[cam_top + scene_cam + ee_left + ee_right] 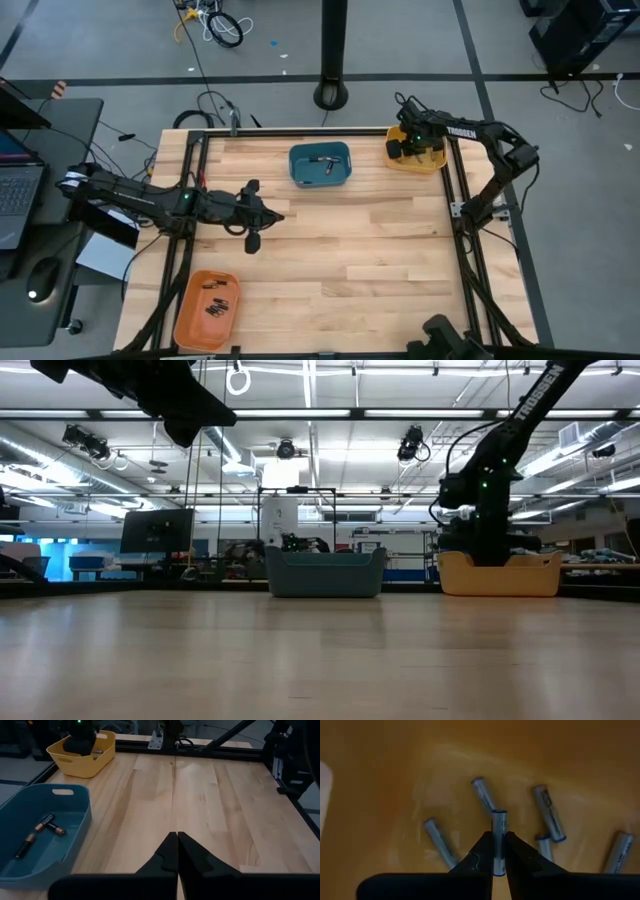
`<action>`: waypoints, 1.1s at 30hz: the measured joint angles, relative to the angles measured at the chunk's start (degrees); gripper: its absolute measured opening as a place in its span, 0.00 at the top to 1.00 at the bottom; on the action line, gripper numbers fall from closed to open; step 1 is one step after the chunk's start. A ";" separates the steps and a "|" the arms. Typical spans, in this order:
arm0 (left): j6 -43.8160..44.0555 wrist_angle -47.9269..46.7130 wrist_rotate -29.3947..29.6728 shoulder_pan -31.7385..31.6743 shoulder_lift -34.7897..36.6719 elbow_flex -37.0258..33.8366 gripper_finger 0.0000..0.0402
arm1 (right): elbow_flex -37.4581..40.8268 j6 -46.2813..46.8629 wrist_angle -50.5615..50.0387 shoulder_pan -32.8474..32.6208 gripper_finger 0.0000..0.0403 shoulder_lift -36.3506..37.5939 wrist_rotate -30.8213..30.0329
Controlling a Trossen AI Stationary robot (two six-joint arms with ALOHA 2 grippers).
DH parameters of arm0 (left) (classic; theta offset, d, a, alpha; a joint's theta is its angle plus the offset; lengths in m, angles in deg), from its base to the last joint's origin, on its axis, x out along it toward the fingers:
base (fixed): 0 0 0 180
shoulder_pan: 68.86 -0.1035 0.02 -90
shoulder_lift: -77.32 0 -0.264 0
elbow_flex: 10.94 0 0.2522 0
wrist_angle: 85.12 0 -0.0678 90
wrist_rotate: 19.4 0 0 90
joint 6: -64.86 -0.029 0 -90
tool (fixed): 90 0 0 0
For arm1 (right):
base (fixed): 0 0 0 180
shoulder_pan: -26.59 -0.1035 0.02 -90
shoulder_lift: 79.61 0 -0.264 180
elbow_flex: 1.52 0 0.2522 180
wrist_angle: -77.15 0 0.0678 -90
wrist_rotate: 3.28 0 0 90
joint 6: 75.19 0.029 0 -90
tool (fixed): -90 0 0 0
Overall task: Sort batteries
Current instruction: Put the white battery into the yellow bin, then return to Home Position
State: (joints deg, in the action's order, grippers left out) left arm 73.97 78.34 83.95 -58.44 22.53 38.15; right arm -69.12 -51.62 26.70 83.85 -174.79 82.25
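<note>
My right gripper (498, 837) points down into the yellow bin (432, 160) at the table's far right corner, shut on a silvery-grey battery with blue ends (499, 820). Several like batteries (547, 812) lie flat on that bin's floor below it. The blue bin (320, 166) at the far middle holds three dark batteries (49, 822). The orange bin (207, 310) at the near left holds several dark batteries (216, 300). My left gripper (176, 836) hangs shut and bare over the table's left middle (277, 216). My right gripper pinches the battery's sides (498, 847) between its two fingers, coming from above. The battery lies along the fingers, its far end (499, 813) sticking out past the fingertips. It hangs clear above the batteries on the bin's floor.
Bare wooden tabletop (350, 260) spreads between the three bins. A black frame rail (458, 230) runs along the table's right edge. A laptop (15, 190) and a mouse (40, 290) sit on a side desk off the left.
</note>
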 joint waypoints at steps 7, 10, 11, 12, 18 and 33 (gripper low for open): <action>-0.18 0.10 0.14 0.00 0.01 0.00 0.99 | -0.16 -0.15 0.68 -0.07 0.89 -0.39 0.03; -1.23 1.00 0.51 0.00 0.01 0.00 0.99 | -0.16 -0.13 0.79 -0.04 0.84 -0.39 0.05; -1.37 1.51 0.66 0.00 0.00 0.00 0.99 | -0.16 -0.75 0.68 -0.04 0.82 -0.39 0.03; -1.47 2.17 0.75 0.00 0.02 0.00 0.99 | -0.16 -1.41 0.42 -0.04 0.80 -0.30 0.05; -4.58 5.32 -0.10 -1.38 0.04 0.00 0.99 | -0.12 -6.11 -1.10 -0.15 0.72 3.50 0.52; -13.04 21.20 -16.67 -8.17 -7.41 -0.07 0.99 | 7.23 -18.96 9.68 -16.42 0.98 26.71 -0.94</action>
State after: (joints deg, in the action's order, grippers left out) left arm 60.92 99.54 67.28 -66.61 15.12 38.09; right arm -61.88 -70.58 36.38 67.43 -148.08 81.30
